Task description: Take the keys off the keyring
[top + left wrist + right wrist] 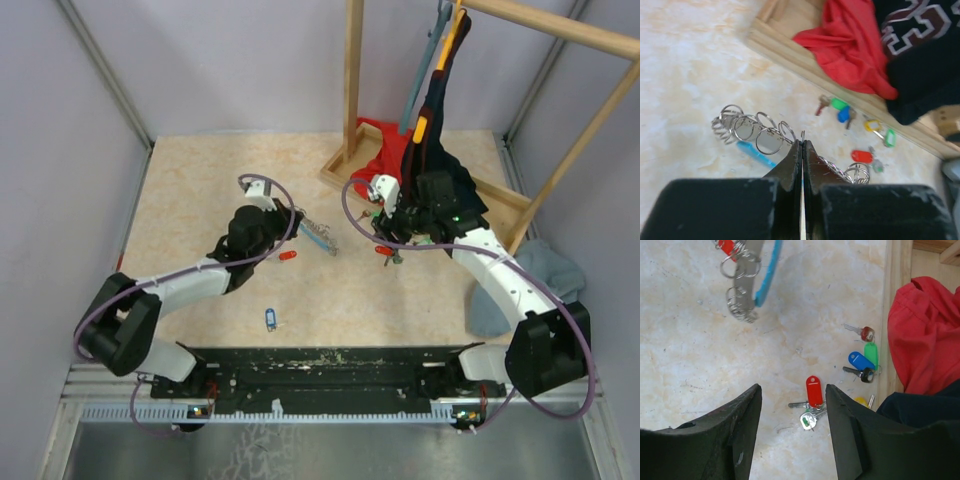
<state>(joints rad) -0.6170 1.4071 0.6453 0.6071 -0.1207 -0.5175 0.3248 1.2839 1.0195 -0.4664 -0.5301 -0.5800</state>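
Observation:
The keyring (747, 131), a chain strung with several steel split rings and a light-blue sleeve (754, 153), hangs from my left gripper (803, 142), which is shut on one of its wires. From above, the left gripper (303, 222) holds it well above the table, with a red tag (288, 255) below it. My right gripper (793, 388) is open over a loose red-tagged key (814, 390) and a green-marked key (807, 420). The keyring (744, 295) hangs at the upper left of the right wrist view. More loose keys lie near the wooden base: blue (860, 360), green (870, 353), yellow (872, 125).
A wooden rack base (345, 172) stands at the back right with a red cloth (852, 45) and a dark shirt (440, 180) on it. A grey-blue cloth (545, 275) lies at the right. A blue-tagged key (270, 318) lies near the front.

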